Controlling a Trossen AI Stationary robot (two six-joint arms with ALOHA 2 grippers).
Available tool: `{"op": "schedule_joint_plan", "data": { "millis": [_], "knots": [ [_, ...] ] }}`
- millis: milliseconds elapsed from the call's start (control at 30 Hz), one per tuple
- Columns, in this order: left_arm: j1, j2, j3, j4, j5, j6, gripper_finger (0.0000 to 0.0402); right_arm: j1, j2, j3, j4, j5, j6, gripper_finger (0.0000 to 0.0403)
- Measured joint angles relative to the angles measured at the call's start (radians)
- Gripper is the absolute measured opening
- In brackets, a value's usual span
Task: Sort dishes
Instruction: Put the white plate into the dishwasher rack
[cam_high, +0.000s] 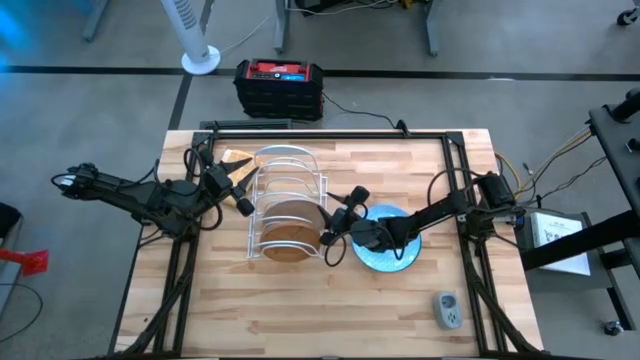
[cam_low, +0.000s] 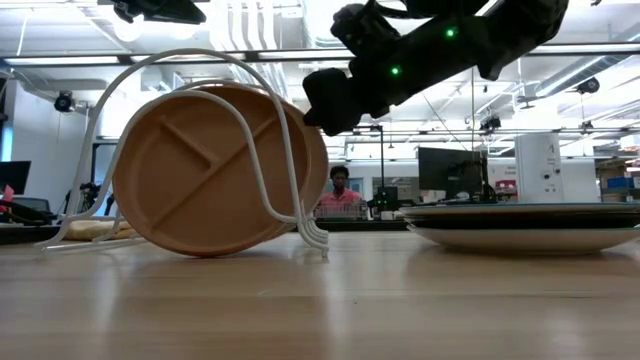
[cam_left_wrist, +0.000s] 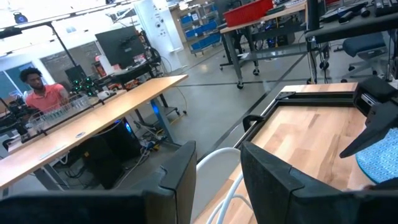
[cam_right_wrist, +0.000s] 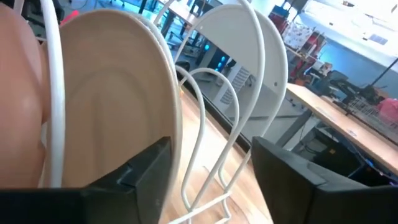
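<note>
**A:** From above, the white wire rack (cam_high: 285, 205) stands mid-desk (cam_high: 300, 320) with the brown wooden divided plate (cam_high: 293, 228) on edge in its front slots. The right end effector (cam_high: 340, 225) sits right at that plate's rim, fingers spread, nothing in them.

**B:** And beneath that arm, the teal plate with pale dots (cam_high: 392, 258) lies flat, just right of the rack. The left end effector (cam_high: 233, 186) hangs at the rack's left side, partly spread, empty. A tan waffle-textured block (cam_high: 234, 160) lies behind it.

**A:** Down low now. The brown wooden divided plate (cam_low: 215, 170) leans inside the wire loops of the rack (cam_low: 290, 180), divided face to camera. The right end effector (cam_low: 335, 100) hovers at its upper right edge.

**B:** Stacked plates (cam_low: 520, 225) lie flat on the right. A person (cam_low: 340, 195) sits far behind.

**A:** Left wrist: the left end effector (cam_left_wrist: 217, 177) shows a gap between its fingers, a white rack wire (cam_left_wrist: 217, 165) in the gap's line.

**B:** Right wrist: the right end effector (cam_right_wrist: 208, 171) is spread wide, and the brown plate's (cam_right_wrist: 106, 106) back stands upright behind a wire (cam_right_wrist: 53, 93).
</note>
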Motion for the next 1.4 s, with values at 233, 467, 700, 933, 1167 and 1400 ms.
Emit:
{"op": "schedule_joint_plan", "data": {
  "millis": [233, 467, 700, 933, 1167, 1400],
  "knots": [
    [0.000, 0.000, 0.000, 0.000, 0.000, 0.000, 0.0116, 0.002, -0.039, 0.000, -0.148, 0.004, 0.105, 0.0260],
    [0.000, 0.001, 0.000, 0.005, -0.001, 0.000, 0.0116, 0.018, -0.086, 0.000, -0.260, 0.002, 0.188, 0.0276],
    [0.000, 0.005, 0.000, 0.007, -0.005, 0.000, 0.0116, 0.029, -0.140, 0.000, -0.387, -0.044, 0.290, 0.0262],
    [0.000, 0.009, 0.000, 0.015, -0.005, 0.000, 0.0116, -0.013, -0.127, -0.001, -0.466, -0.154, 0.391, 0.0190],
    [0.000, 0.012, 0.000, 0.023, -0.005, 0.002, 0.0116, -0.044, -0.061, -0.002, -0.455, -0.231, 0.385, 0.0101],
    [0.000, 0.013, 0.000, 0.022, -0.005, 0.003, 0.0116, -0.048, -0.024, -0.002, -0.389, -0.314, 0.363, 0.0033]
  ]
}}
